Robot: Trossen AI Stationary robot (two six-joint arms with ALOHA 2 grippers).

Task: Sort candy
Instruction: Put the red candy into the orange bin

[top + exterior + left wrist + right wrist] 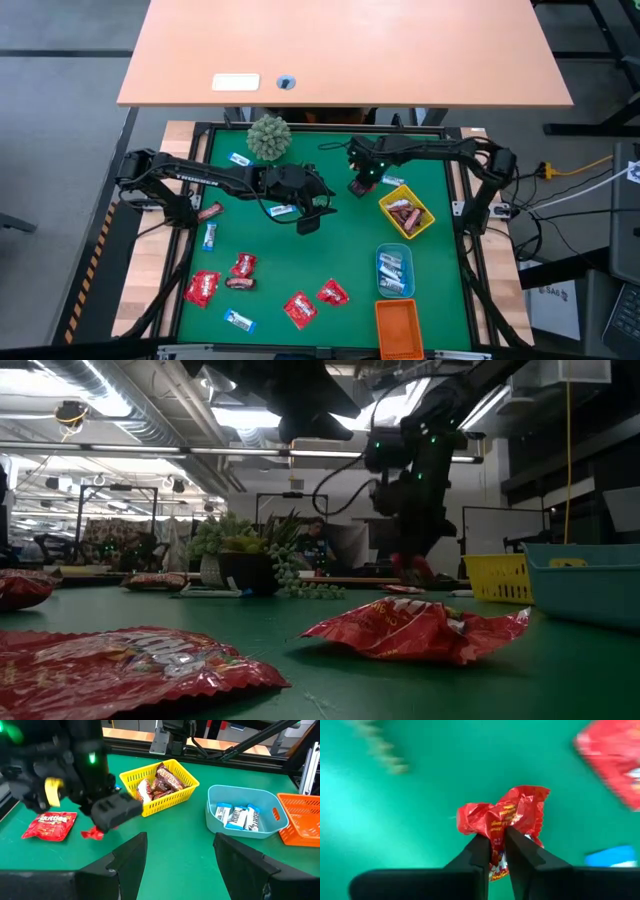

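Yellow tray (423,228) of brown bars, right jaws clamp red packet (506,815), left jaws apart.

White capitals reading TROSSEN run along the left arm (190,175) near the mat's left edge. A red packet (50,825) lying on the green mat shows white lettering that looks like Skittles, though it is not sharp. The crumpled red wrapper (505,817) pinched between the right gripper's (492,840) fingers carries small yellow print too fine to read. Print on the other sweets cannot be made out
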